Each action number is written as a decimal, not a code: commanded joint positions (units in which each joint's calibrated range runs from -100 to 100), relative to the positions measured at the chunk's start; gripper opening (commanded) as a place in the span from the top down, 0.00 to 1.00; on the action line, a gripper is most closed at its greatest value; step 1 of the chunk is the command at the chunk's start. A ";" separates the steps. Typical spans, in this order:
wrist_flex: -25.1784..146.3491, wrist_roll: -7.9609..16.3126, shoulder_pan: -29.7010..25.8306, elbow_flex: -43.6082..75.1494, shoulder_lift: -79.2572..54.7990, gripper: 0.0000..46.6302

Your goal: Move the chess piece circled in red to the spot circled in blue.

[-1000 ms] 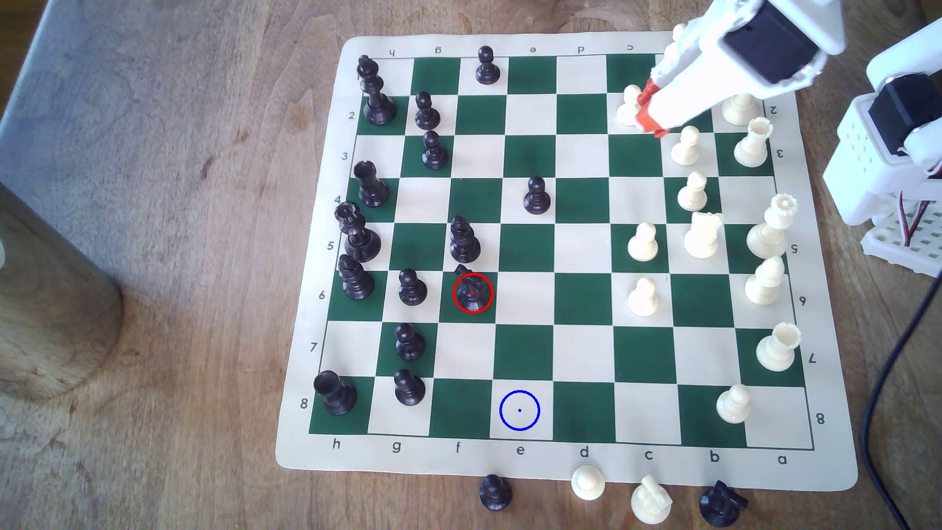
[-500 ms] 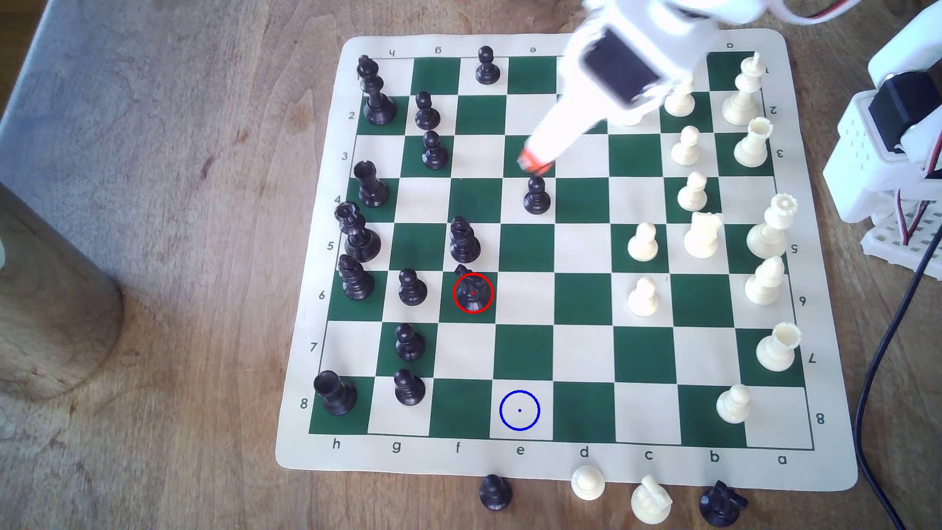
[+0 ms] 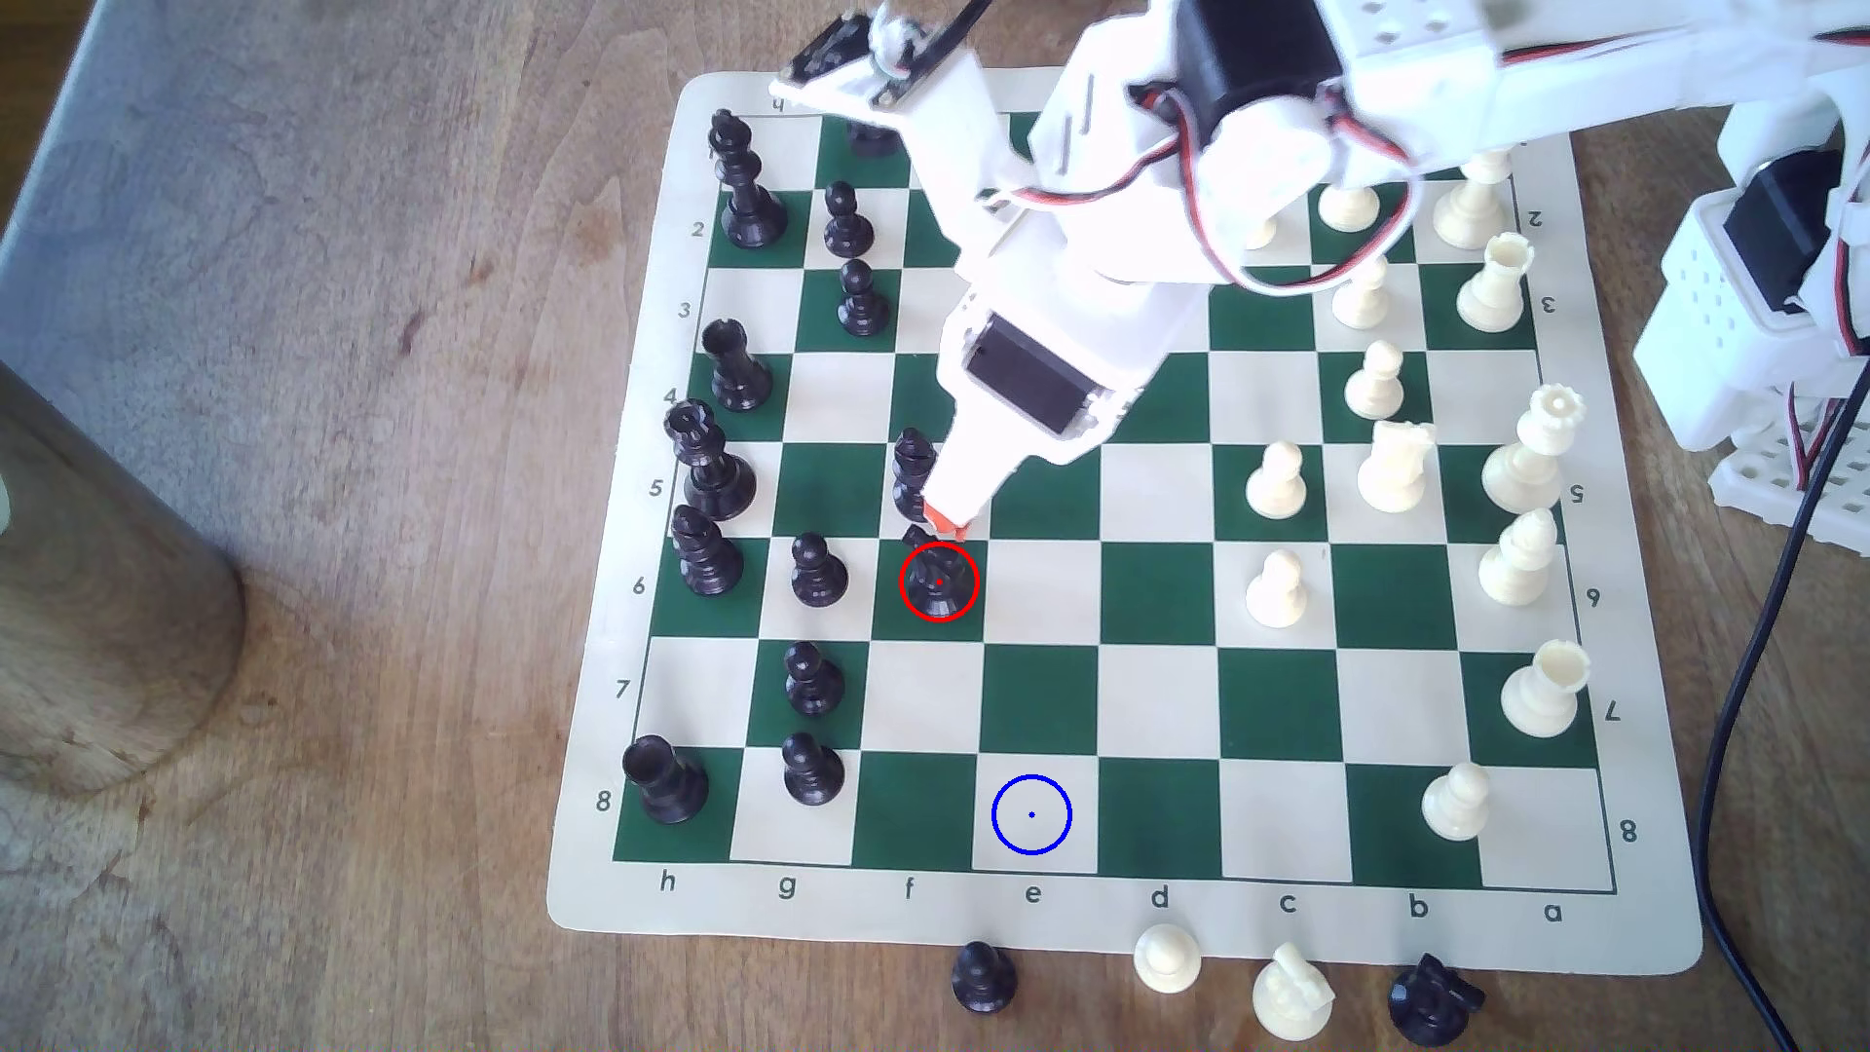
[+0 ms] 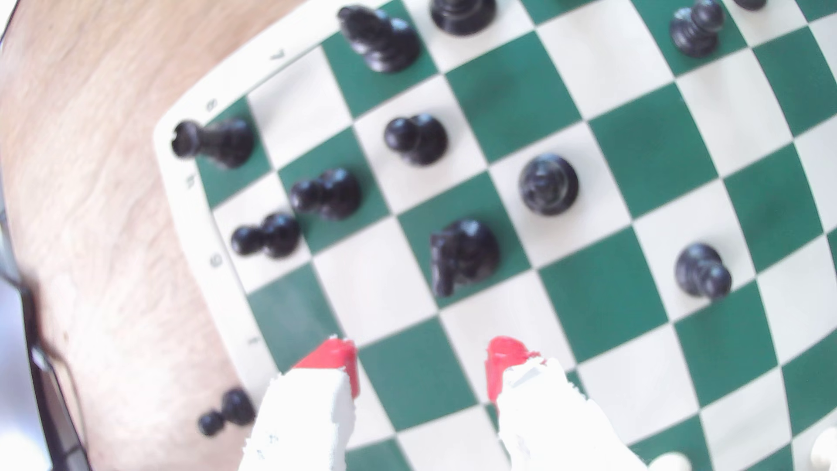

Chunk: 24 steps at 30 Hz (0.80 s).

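The chess piece circled in red, a black knight, stands on a green square at f6; the wrist view shows its angular horse head from above. My gripper hangs just above and behind the knight in the exterior view, close to its head. In the wrist view the gripper is open, its red fingertips wide apart with bare board between them and the knight ahead of the gap. The spot circled in blue is a cream square at e8, two rows nearer and one column to the exterior view's right.
A black bishop stands right behind the knight, beside my gripper. Black pawns sit to the exterior view's left. White pieces crowd the right columns. Several captured pieces lie off the board's near edge.
My arm has swept from the far right corner across the board to the exterior view's left and nearer, dropping from over c2, past e3, to just behind the knight.
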<state>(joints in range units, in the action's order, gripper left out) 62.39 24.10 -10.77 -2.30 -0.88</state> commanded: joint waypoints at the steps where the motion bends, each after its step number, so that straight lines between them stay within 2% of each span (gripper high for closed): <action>1: -2.11 -0.59 1.19 4.84 -1.33 0.68; 7: -3.26 -1.03 1.03 6.29 -5.06 0.71; 24: -4.08 -0.63 -0.14 11.10 -11.43 0.70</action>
<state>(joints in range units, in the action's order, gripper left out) 59.28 23.17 -10.47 4.29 -13.36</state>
